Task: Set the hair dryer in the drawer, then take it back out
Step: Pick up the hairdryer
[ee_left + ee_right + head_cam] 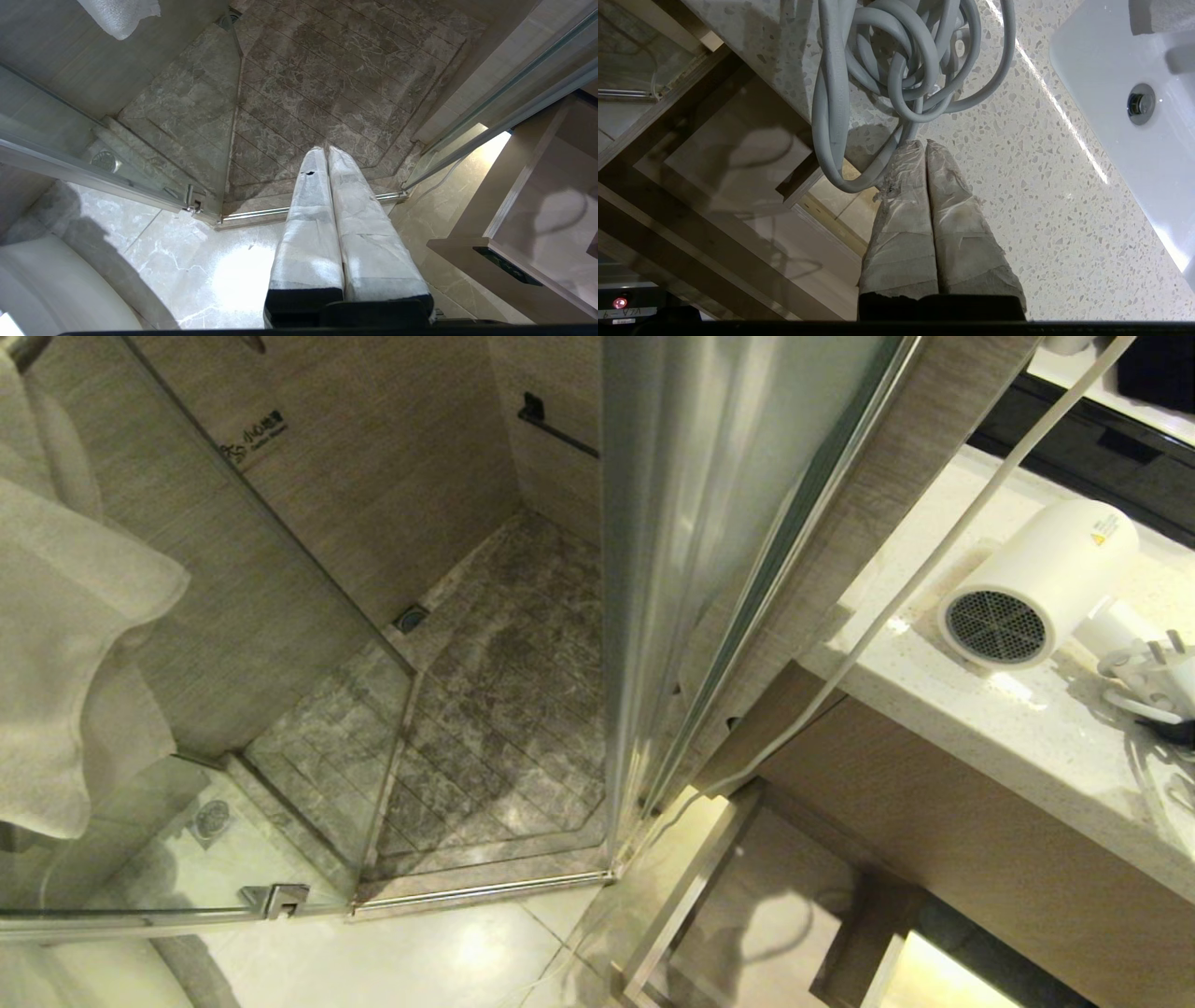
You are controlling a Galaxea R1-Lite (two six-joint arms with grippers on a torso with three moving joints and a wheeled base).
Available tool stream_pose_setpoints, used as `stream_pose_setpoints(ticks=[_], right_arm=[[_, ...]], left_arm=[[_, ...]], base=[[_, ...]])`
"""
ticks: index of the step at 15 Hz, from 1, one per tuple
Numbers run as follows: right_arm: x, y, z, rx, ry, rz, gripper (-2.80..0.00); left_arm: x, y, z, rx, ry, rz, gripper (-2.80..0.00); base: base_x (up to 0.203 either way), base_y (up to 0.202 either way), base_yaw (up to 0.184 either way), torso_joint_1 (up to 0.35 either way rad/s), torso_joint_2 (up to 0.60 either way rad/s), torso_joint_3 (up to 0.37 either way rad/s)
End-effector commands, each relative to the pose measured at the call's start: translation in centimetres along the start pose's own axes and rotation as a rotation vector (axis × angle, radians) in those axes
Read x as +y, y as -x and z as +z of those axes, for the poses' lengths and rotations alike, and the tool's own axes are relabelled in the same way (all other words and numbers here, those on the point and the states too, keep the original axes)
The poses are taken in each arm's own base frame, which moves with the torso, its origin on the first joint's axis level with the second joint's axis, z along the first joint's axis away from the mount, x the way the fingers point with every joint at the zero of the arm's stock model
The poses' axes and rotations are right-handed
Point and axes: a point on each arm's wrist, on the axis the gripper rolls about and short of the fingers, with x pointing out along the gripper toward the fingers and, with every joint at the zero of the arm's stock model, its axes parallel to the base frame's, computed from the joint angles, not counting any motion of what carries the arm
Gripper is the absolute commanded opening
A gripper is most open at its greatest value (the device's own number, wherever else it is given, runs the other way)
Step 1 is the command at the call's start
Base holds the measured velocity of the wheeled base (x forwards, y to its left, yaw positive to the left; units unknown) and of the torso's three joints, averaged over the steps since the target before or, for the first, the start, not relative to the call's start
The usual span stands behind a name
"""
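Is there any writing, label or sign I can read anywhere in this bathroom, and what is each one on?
Shower glass: a small printed caution mark with lettering, too small to read.
Hair dryer: a yellow warning sticker on the barrel, print too small to read.
Dark device with a red light: a handwritten strip below the light, not legible.
Nothing else carries text.

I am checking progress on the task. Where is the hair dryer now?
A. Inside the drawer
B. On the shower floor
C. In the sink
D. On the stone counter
D: the hair dryer lies on its side on the speckled counter, held by neither gripper.
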Motion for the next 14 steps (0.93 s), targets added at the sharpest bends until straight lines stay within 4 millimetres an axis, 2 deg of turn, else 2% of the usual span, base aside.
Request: stream_pose_setpoints(ticks=[1, 14], right_arm=[[0.01, -0.03, -0.01, 0.003, 0.003, 0.0, -2.8], [0.01, -0.03, -0.01, 0.003, 0.003, 0.0, -2.8]], left_arm=[[0.0, 0.0, 0.0, 0.0, 0.0, 0.0, -2.8], [0.0, 0.0, 0.0, 0.0, 0.0, 0.0, -2.8]], base=[[0.0, 0.0, 0.0, 0.0, 0.0, 0.0], [0.0, 0.0, 0.0, 0.0, 0.0, 0.0]])
